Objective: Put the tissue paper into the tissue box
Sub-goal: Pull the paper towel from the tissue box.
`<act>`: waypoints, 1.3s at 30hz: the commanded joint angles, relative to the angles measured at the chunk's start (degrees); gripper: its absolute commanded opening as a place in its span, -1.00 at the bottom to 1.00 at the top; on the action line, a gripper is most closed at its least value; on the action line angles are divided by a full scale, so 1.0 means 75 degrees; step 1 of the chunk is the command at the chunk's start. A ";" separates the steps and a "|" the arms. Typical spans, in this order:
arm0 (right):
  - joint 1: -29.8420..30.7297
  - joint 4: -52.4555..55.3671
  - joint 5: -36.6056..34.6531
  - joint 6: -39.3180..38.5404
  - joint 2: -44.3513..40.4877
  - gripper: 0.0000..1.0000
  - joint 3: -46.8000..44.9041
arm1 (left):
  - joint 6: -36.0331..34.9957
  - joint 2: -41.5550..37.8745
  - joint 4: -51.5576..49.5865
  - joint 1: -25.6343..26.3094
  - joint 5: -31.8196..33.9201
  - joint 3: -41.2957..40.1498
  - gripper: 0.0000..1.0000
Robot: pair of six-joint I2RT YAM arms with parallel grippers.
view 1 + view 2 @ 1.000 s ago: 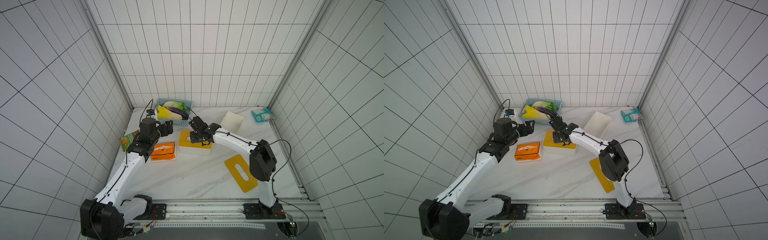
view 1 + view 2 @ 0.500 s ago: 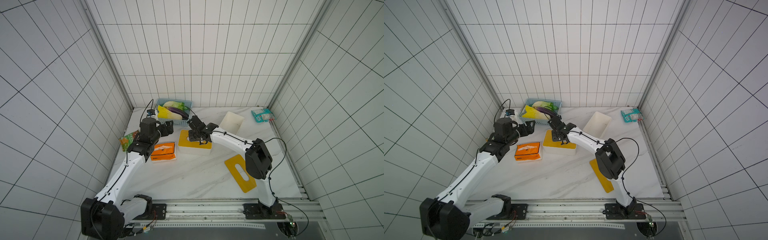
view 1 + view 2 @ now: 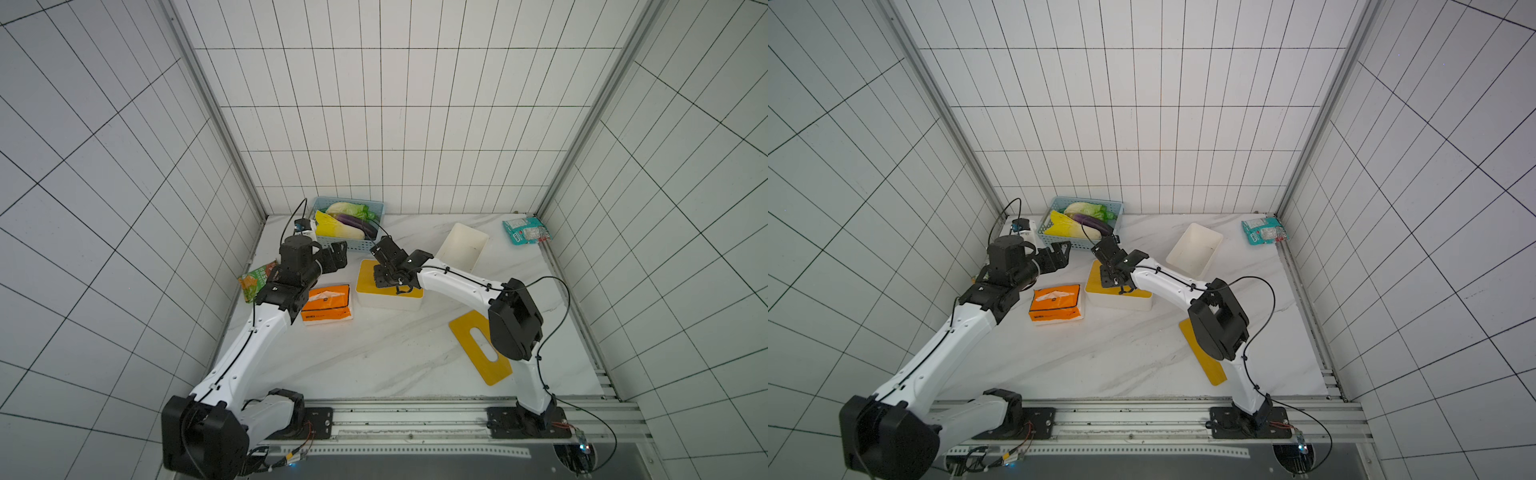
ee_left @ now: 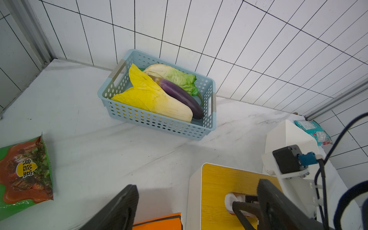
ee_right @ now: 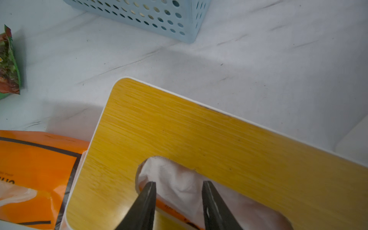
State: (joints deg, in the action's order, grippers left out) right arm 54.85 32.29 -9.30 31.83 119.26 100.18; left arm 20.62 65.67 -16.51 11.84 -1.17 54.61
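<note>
Yellow wood-grain top of the tissue box (image 5: 199, 135) fills most of the right wrist view, but it runs off the frame, so you only get part of the slot. What does show is a puff of white tissue paper (image 5: 179, 175) poking up through that slot, with an orange strip of wrapper (image 5: 169, 208) just under it inside the box. The right claw (image 5: 178, 184) sits right over it, tips part-way apart with the puff between them; honestly can't tell if they're touching it. From above you'd never know, since in both top views that claw covers the slot completely. The left wrist view catches the same slot from the side, though the left claw's own dark finger (image 4: 274, 199) blocks part of it. That left claw (image 4: 196, 188) is spread wide, hanging over the white worktop (image 4: 89, 139) between the box and the blue basket (image 4: 159, 123). The basket holds a yellow napa cabbage (image 4: 151, 97), an eggplant (image 4: 179, 95) and a green leafy head (image 4: 175, 75). Another orange tissue pack (image 3: 328, 301) lies just beside the box, cut off in both wrist views. Toward the right side there's an open white tub (image 3: 461, 249) showing only its bare inside, and a loose yellow slotted lid (image 3: 496, 372) partly under the right arm's elbow. The green snack bag (image 3: 255, 280) is half hidden behind the left arm, and a teal packet (image 3: 525, 230) sits in the far corner.
</note>
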 commanded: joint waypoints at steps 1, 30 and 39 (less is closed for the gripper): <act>0.0082 -0.0005 -0.0072 0.0103 0.0009 -0.15 -0.0186 | 0.0034 0.0026 0.0139 -0.0043 -0.0068 0.0063 0.83; 0.0061 -0.0049 -0.0213 -0.0444 -0.0525 -1.00 0.0145 | 0.0011 0.0148 0.0092 -0.0066 -0.0113 0.0113 0.83; 0.0071 -0.0145 0.0021 -0.0705 -0.1035 -0.95 -0.0003 | 0.0001 0.0151 0.0081 -0.0078 -0.0080 0.0114 0.83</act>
State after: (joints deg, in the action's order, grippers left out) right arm 55.13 31.24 -10.00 28.01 113.62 100.05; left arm 20.60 66.52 -16.53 11.51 -1.54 54.61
